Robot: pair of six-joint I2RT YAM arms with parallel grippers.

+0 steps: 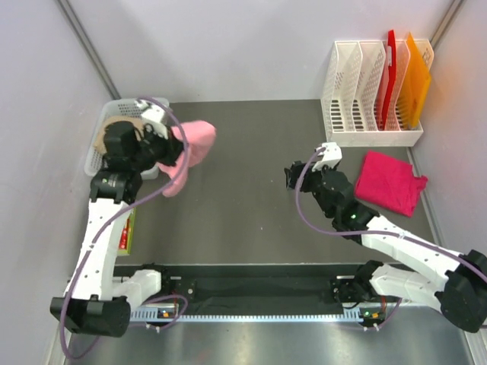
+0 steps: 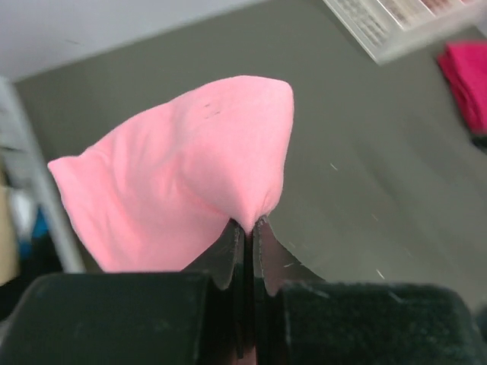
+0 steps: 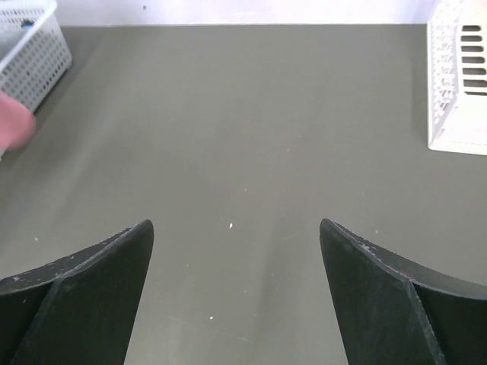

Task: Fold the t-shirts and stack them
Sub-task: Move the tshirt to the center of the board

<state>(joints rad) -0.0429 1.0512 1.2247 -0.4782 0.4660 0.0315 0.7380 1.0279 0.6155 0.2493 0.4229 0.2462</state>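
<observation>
Shirt [image 1: 192,148] pink, soft, bunched up, hanging, pinched in left hand [image 2: 247,232]. Other shirt [image 1: 390,182] dark pink, folded on bench [image 1: 243,220]. Right hand [image 3: 236,228] spread wide, holding nothing.

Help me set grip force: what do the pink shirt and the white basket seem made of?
The pink shirt: soft matte cloth, probably knit; it bunches and drapes from the shut left gripper. The basket: likely rigid white plastic, going by its moulded lattice wall.

Bright even light, faint soft shadows, background blurred in left wrist view
</observation>
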